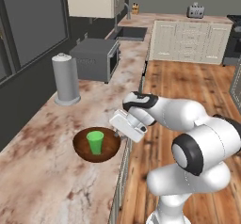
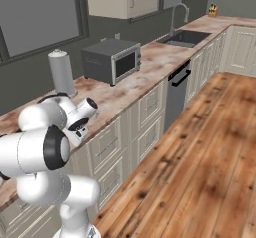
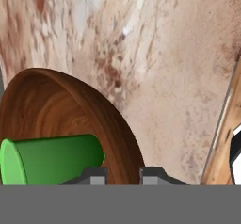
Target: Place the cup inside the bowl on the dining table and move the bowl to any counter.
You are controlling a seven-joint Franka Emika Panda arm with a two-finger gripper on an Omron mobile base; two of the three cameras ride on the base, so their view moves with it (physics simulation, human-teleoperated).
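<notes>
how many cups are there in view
1: a green cup standing upright inside the brown bowl on the counter, near the counter's front edge. None seems hidden.

1. In the hand view the gripper (image 3: 123, 173) shows just the two finger tips (image 3: 94, 175); whether they pinch the bowl (image 3: 70, 110) rim between them stays unclear.
2. The bowl's far left side and the cup (image 3: 47, 159) rim are cut off by the picture's edges.
3. In the left base view a gripper (image 1: 117, 134) finger tip shows below the hand, beside the bowl (image 1: 82, 150) rim.
</notes>
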